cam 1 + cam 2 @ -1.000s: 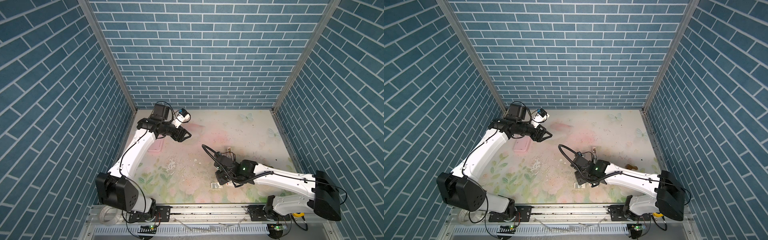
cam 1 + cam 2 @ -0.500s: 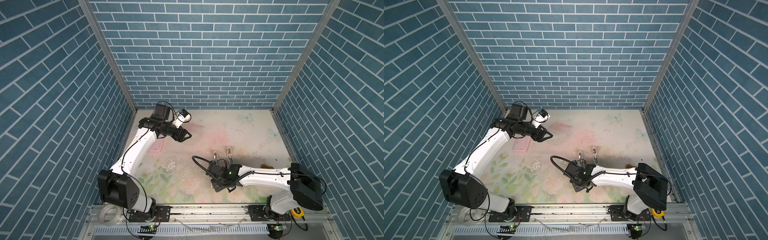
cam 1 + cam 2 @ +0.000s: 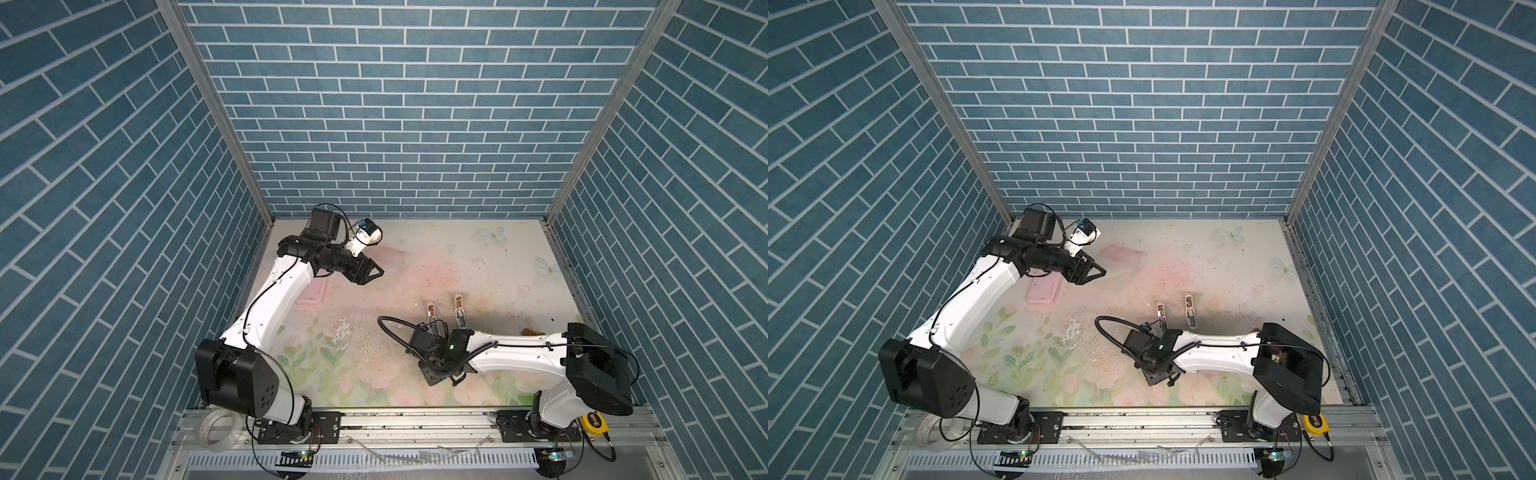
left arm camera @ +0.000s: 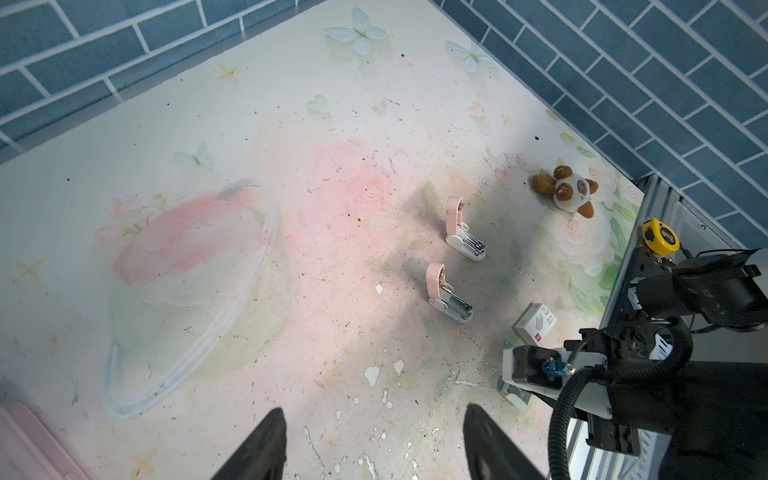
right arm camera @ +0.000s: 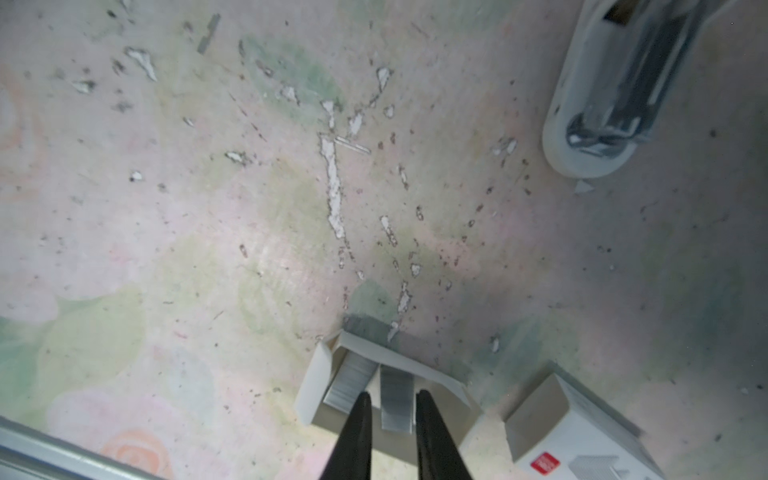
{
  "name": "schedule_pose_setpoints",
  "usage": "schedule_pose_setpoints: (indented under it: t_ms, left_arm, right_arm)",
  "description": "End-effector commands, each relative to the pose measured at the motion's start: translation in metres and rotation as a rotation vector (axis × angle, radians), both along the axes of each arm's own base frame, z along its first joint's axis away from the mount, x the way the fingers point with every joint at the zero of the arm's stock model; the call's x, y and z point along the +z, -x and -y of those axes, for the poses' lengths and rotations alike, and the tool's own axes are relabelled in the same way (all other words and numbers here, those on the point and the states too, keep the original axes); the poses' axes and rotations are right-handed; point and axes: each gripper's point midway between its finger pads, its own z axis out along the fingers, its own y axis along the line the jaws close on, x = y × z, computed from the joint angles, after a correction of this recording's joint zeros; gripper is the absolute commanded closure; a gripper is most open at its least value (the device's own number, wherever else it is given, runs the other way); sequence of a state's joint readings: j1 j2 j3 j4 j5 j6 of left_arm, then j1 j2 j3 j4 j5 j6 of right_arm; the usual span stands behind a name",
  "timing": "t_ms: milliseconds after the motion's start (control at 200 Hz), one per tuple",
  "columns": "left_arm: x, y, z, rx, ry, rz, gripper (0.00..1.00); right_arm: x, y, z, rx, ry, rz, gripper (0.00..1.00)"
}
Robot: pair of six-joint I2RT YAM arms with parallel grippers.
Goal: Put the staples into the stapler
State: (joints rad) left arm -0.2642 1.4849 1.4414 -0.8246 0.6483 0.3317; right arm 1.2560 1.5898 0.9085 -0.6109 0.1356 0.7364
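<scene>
Two pink-topped staplers stand hinged open mid-table in both top views, one near my right wrist. The staples lie as grey strips in a cream-white tray. My right gripper points down into the tray, its fingers a narrow gap apart on either side of one strip. The right finger is against the strip, with a slit on the left. My left gripper hovers open and empty at the back left.
A white card sleeve with a red square lies beside the tray. A pink box sits under the left arm, and a panda plush at the right edge. A yellow tape measure rests on the front rail.
My right wrist has swung left and toward the front edge, over the staple tray, and its jaws have narrowed slightly. The left arm has hardly moved.
</scene>
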Motion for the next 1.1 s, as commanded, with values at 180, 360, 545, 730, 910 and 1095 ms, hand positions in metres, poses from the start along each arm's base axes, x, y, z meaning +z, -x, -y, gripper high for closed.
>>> schedule_pose_setpoints:
  t_ms: [180,360,545,730,910,1095]
  left_arm:
    - [0.001,0.004,-0.001,-0.010,0.004,0.002,0.31]
    - [0.000,0.004,-0.001,-0.009,0.003,0.000,0.31]
    - [-0.002,0.003,-0.001,-0.008,0.001,-0.003,0.31]
    - [-0.001,0.004,-0.001,-0.009,0.001,-0.001,0.31]
    - [-0.001,0.004,-0.001,-0.009,0.004,-0.002,0.31]
    - [-0.002,0.004,-0.001,-0.008,0.007,-0.005,0.31]
  right_arm:
    - [0.000,-0.001,0.004,-0.038,0.042,0.018,0.78]
    - [-0.004,0.000,0.003,-0.034,0.052,0.013,0.78]
    - [-0.006,0.000,0.002,-0.034,0.060,0.013,0.76]
    - [-0.008,0.000,0.002,-0.033,0.071,0.011,0.76]
    - [-0.009,-0.002,0.004,-0.039,0.088,0.023,0.76]
    - [-0.009,-0.004,0.003,-0.040,0.086,0.028,0.77]
